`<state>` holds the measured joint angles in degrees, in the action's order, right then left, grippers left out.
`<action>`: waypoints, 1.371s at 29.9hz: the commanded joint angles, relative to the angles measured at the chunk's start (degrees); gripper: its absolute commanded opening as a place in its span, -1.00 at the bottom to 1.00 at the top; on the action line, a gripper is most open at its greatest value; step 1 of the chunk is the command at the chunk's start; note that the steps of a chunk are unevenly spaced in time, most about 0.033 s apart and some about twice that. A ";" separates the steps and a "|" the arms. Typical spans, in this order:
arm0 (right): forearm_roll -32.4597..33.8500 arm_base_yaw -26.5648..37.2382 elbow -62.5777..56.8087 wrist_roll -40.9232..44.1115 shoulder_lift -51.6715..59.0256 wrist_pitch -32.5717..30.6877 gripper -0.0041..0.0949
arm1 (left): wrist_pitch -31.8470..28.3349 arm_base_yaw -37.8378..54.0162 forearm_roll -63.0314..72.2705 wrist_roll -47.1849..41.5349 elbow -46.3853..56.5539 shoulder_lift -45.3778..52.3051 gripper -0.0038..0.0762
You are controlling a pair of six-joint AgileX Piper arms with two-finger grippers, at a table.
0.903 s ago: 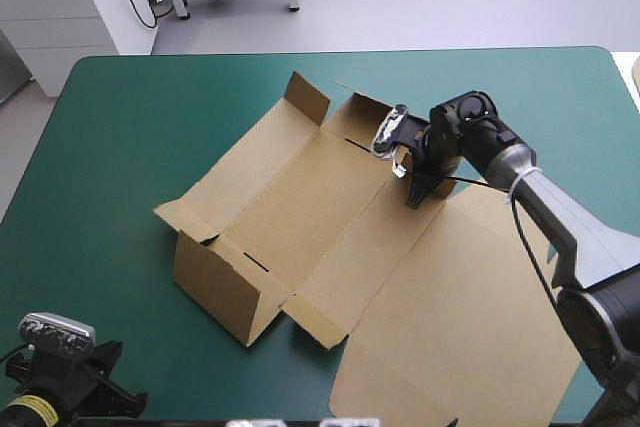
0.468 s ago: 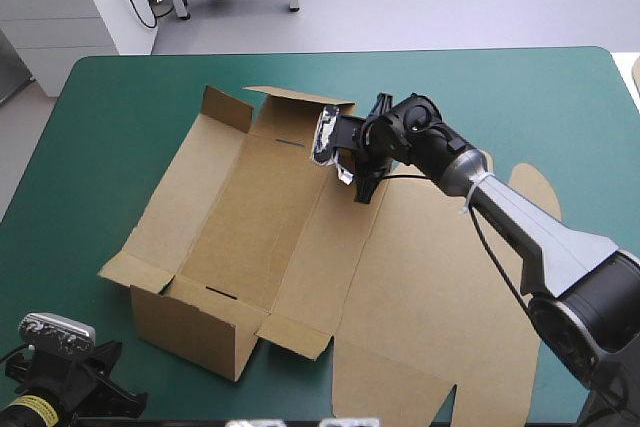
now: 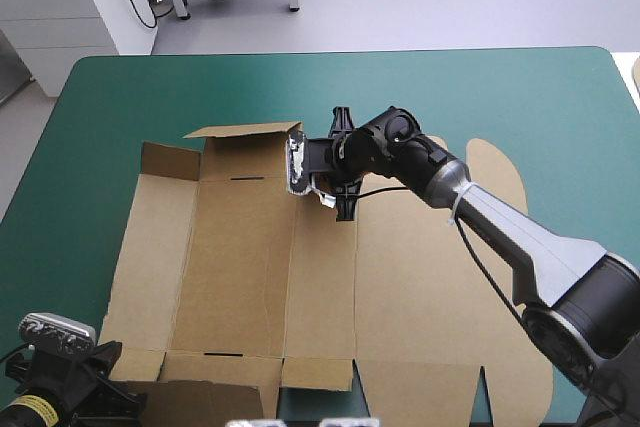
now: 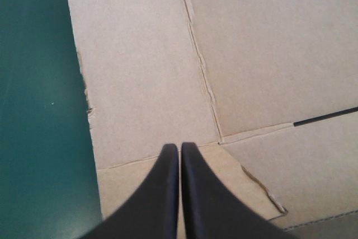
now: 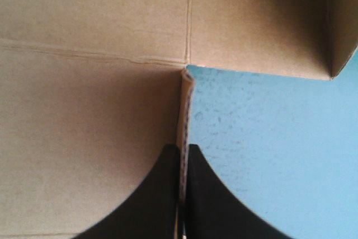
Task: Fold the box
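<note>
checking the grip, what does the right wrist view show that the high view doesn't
Only the right wrist view: the right jaws shut on a thin edge of the box. Only the high view: the sheet spread wide, mostly flat, its far flap raised, and the right arm reaching across it. Both: brown board on the teal-green cover.

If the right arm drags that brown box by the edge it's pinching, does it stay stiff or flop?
Lying mostly flat, the box probably slides as one light sheet. It would likely hinge at its scored creases rather than stay rigid. The thin edge pinched by the right gripper might crumple.
</note>
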<state>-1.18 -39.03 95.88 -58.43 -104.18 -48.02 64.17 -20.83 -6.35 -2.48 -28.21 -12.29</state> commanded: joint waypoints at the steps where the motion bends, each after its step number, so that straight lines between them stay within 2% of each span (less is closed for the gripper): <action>1: -0.98 0.10 2.07 -1.47 2.98 4.17 -0.96 | -2.67 -0.30 -0.33 -0.52 -1.26 -0.89 -0.92; 8: -0.98 0.10 2.07 -1.47 2.98 4.17 -0.89 | -2.67 -0.30 -0.33 -0.52 -1.26 -0.89 -0.92; 14: 0.61 0.10 2.07 -1.47 2.98 4.06 -0.41 | -2.67 -0.30 -0.33 -0.52 -1.26 -0.89 -0.92; 16: 1.18 0.10 2.07 -1.47 2.98 3.90 -0.35 | -2.67 -0.30 -0.33 -0.52 -1.26 -0.89 -0.92; 19: 3.39 0.10 2.07 0.60 3.08 3.50 -0.35 | -2.67 -0.30 -0.33 -0.52 -1.26 -0.89 -0.92; 22: 9.07 0.10 2.07 10.91 3.46 3.46 -0.41 | -2.67 -0.30 -0.33 -0.52 -1.26 -0.89 -0.92; 24: 15.31 0.10 2.07 19.46 3.80 3.16 -0.61 | -2.67 -0.30 -0.33 -0.52 -1.26 -0.89 -0.92; 26: 19.32 0.95 2.07 23.76 4.39 2.89 -0.90 | -2.67 -0.30 -0.33 -0.52 -1.26 -0.89 -0.92; 27: 19.67 1.67 2.07 25.48 4.99 2.89 -0.95 | -2.67 -0.30 -0.33 -0.52 -1.26 -0.89 -0.92; 31: 19.25 5.49 2.07 31.87 7.43 0.96 -0.95 | -2.67 -0.30 -0.54 -0.52 -1.26 -0.89 -0.92; 35: 19.25 10.96 2.07 36.55 11.41 -3.28 -0.95 | -2.59 -0.30 -0.54 -0.52 -1.26 -0.89 -0.92; 41: 14.96 19.83 2.07 38.99 18.25 -10.19 -0.95 | -2.59 -0.30 -0.63 -0.68 -1.26 -0.89 -0.92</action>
<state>15.14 -22.89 95.93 -20.62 -91.65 -57.33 64.28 -20.83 -6.40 -2.48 -28.21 -12.29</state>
